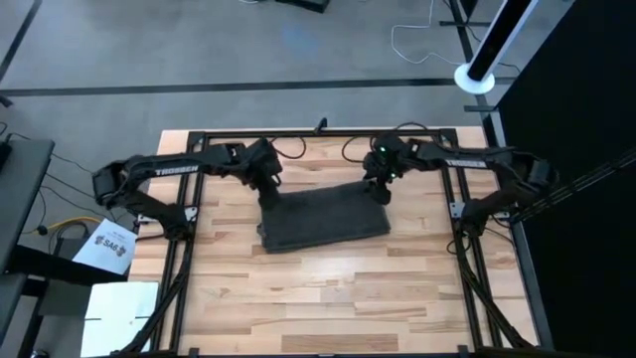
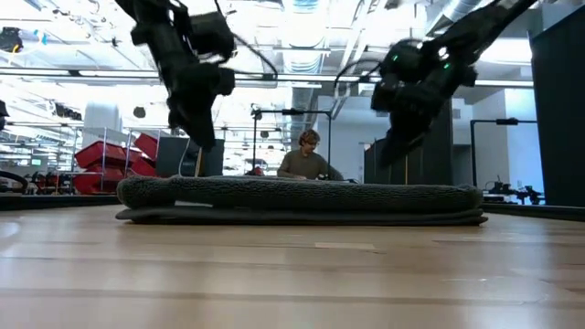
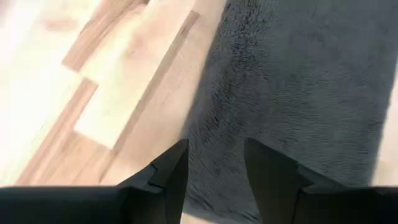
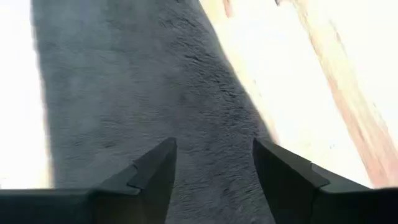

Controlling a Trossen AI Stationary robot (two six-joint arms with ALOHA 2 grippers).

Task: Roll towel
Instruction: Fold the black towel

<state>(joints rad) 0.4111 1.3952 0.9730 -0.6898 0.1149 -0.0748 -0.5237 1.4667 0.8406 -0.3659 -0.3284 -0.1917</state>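
Towel of dark charcoal-grey soft cloth lay flat on the pale wooden plank table, a little toward twelve o'clock from the table's middle in the overhead view, its long side running nine to three and tilted slightly. From table height it showed a low raised ridge along its top, likely a fold or the beginning of a roll. The left gripper hovered over the towel's corner near eleven o'clock; its wrist camera showed two dark fingers parted with bare cloth between them, holding nothing. The right gripper hung over the corner near one o'clock, its jaws also apart and empty above the fabric. Both grippers sat clear of the cloth in the low view. To roll well, both would probably need to pinch the far edge at matching points and draw it toward six o'clock together, keeping the roll tight and even so neither end ran ahead. A person sat far behind the table.
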